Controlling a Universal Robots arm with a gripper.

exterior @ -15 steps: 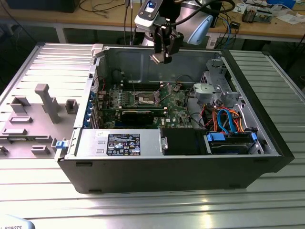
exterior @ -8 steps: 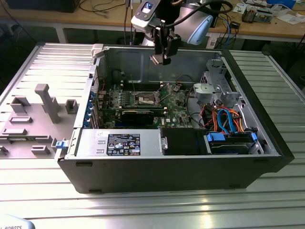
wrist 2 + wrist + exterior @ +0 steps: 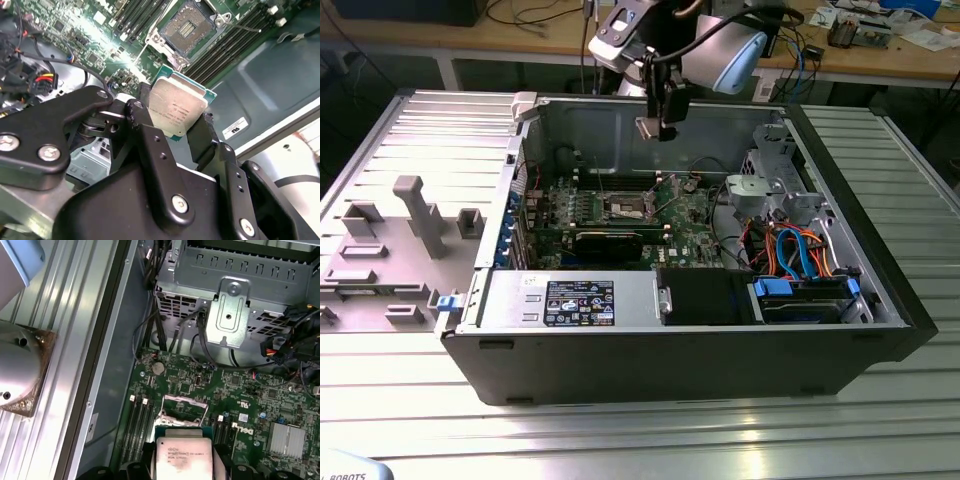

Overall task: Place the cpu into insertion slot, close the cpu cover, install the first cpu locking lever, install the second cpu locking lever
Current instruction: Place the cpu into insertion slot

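The cpu [image 3: 177,109], a flat square chip with a dull silver top and a green edge, sits between the black fingers [image 3: 146,131] of my gripper [image 3: 175,107], which is shut on it. In the exterior view the gripper [image 3: 658,125] hangs with the cpu [image 3: 647,127] above the open computer case, well over the motherboard. The insertion slot [image 3: 187,29] lies uncovered below, a dark square socket with a silver rim. In the first wrist view the cpu [image 3: 182,456] hovers just short of the insertion slot [image 3: 182,414]. The cpu cover [image 3: 184,400] appears to stand raised at the socket's far edge.
Long black memory slots [image 3: 235,37] flank the socket. A silver drive cage [image 3: 765,185] and orange and blue cables [image 3: 795,255] fill the case toward the exterior view's right. A black card [image 3: 610,242] lies in front of the socket. A grey fixture [image 3: 415,215] stands outside the case.
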